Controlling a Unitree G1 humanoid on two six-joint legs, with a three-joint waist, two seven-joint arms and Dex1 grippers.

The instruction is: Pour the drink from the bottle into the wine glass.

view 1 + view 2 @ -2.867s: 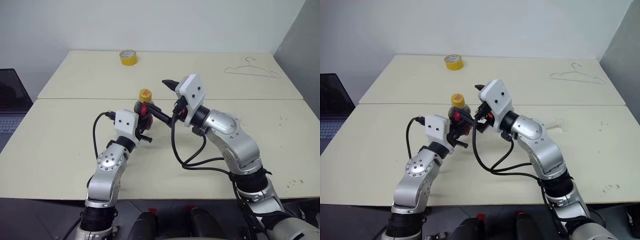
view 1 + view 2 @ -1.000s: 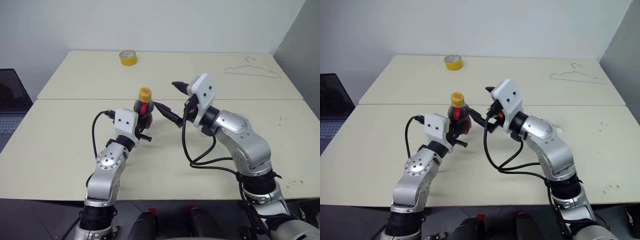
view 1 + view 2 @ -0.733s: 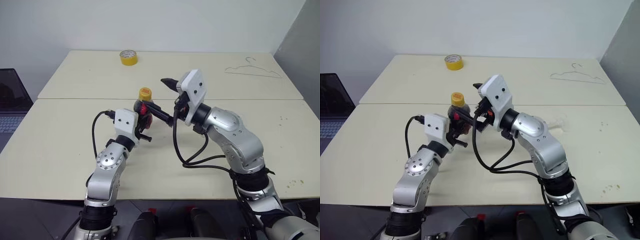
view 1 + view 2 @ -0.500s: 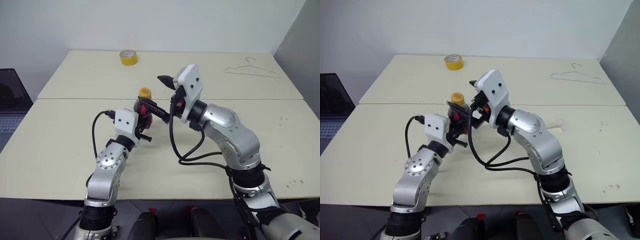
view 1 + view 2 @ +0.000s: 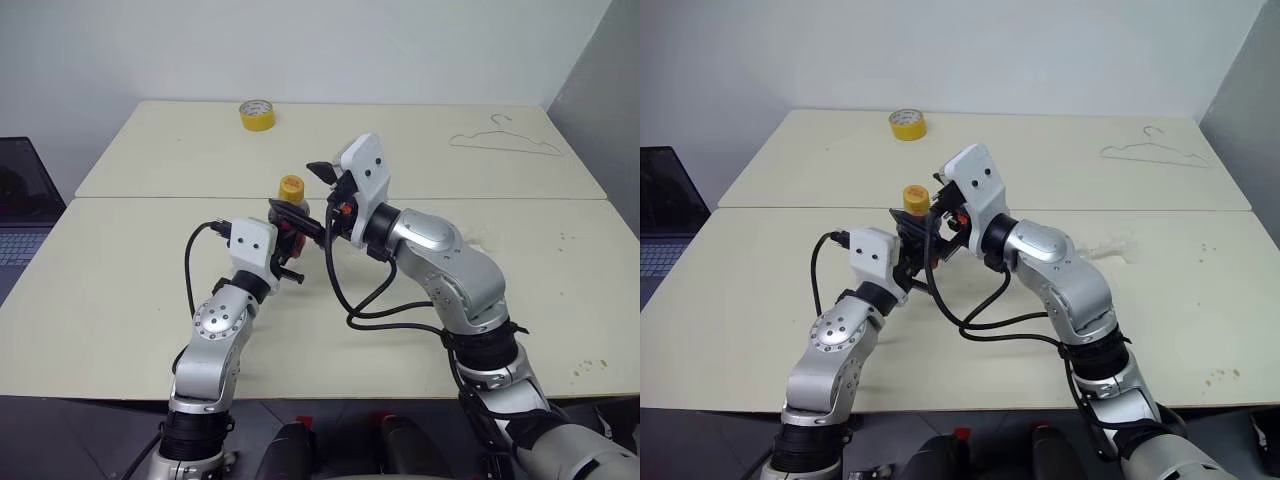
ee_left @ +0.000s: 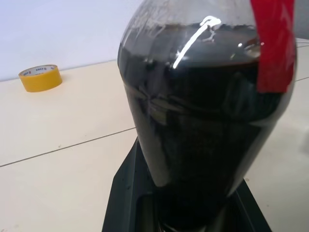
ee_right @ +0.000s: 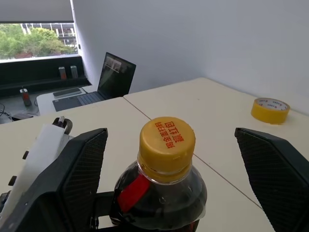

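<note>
Left fingers (image 5: 290, 243): I keep them clamped on the bottle (image 5: 289, 215).
Right fingers (image 7: 171, 159): swung in, spread wide, now straddling the cap (image 7: 167, 142).
Meaning: cap comes off next.

Bright, even indoor light, soft faint shadows under the arms on the pale table (image 5: 120, 300), white glare streak on the bottle (image 6: 207, 111) filling the left wrist view, daylight from a window (image 7: 34, 36) at upper left of the right wrist view, head views sharp
</note>
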